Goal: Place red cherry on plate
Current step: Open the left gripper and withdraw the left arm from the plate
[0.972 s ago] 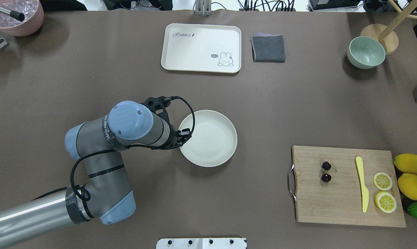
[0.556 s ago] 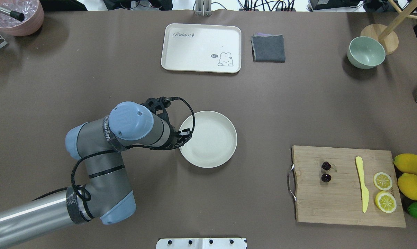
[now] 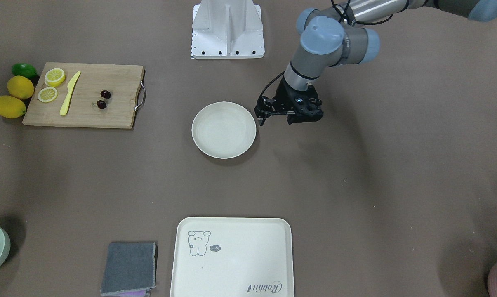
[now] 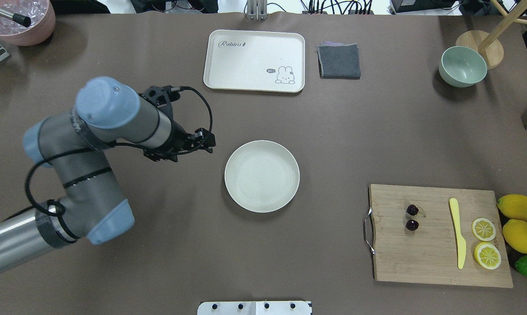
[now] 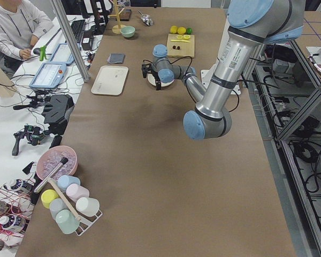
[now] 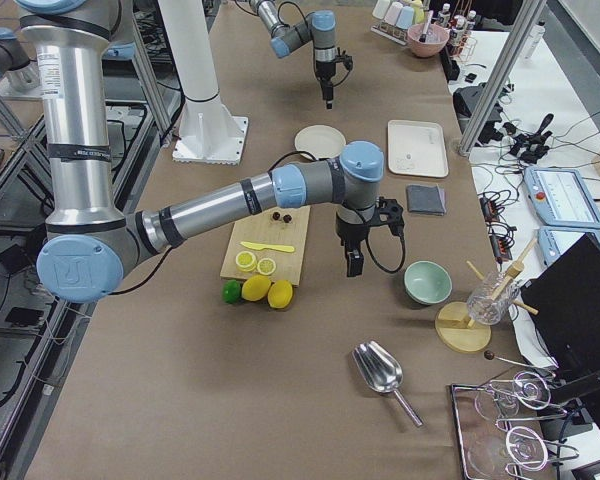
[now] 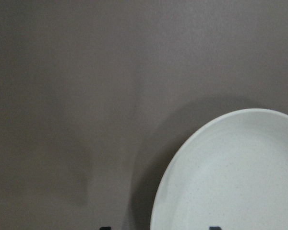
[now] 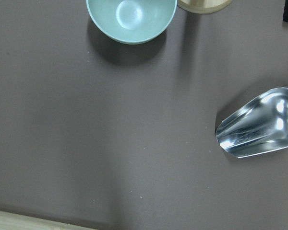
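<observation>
Position note: red cherry [image 4: 412, 217], two dark glossy fruits on one thin stem, lies on the wooden cutting board [image 4: 438, 258] on the robot's right half of the bench [image 4: 333, 131], between the board's metal handle and a yellow knife [image 4: 457, 232]. The plate [image 4: 261, 176] sits mid-bench, well apart from the board. Left fingers [image 3: 293, 118] hang above the bench just beside the plate's rim, on the robot's left of it and not touching it. The whole plate lies between them and the cherry. In the left wrist view I read two dark tips at the bottom edge standing wide apart, with only bench and plate rim between them, so I log these fingers as spread and holding nothing. Right fingers [image 6: 353, 262] point down over the bench just off the board, between it and the pale green bowl [image 6: 427, 282], near the cherry but not over it. That arm shows clearly only in the exterior right view, so I cannot tell whether its fingers are wide or narrow. The right wrist view gives me the bowl, a metal scoop [image 8: 259, 122] and a sliver of board at its lower left. The overhead view shows the greenish stem most clearly.
</observation>
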Motion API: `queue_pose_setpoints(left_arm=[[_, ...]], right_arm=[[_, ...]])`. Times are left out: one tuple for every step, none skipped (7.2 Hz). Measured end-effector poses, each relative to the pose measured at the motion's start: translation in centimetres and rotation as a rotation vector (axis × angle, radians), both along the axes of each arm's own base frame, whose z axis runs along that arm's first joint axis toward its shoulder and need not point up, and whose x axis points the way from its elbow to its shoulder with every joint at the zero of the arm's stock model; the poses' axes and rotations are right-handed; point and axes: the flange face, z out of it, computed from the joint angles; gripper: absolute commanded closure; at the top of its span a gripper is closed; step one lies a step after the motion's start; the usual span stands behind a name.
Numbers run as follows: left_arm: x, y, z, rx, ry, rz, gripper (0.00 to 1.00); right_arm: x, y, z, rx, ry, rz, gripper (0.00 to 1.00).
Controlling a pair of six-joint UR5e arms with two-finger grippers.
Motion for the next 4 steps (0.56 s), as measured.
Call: queue_pose_setpoints(left_arm=[[-5.4,-2.5,2.6,0.035,-0.014,0.026,0.02],[-11.2,-4.5,6.1,0.083,-0.037,0.059,0.02],[-16.9,-6.0,9.9,0.134,-0.068,0.096,0.02],[-22.8,-7.2,13.6,0.186,-0.117,0.136,0.02]], right_arm=[[0.0,0.0,0.1,-0.002,-0.002,-0.001,0.00],[-0.1,-0.1,0.2,-0.004,-0.002,-0.003,0.00],[-0.2,-0.1,0.2,-0.005,-0.003,-0.004,0.00],[-0.2,-0.1,0.2,-0.006,-0.004,-0.003,0.00]])
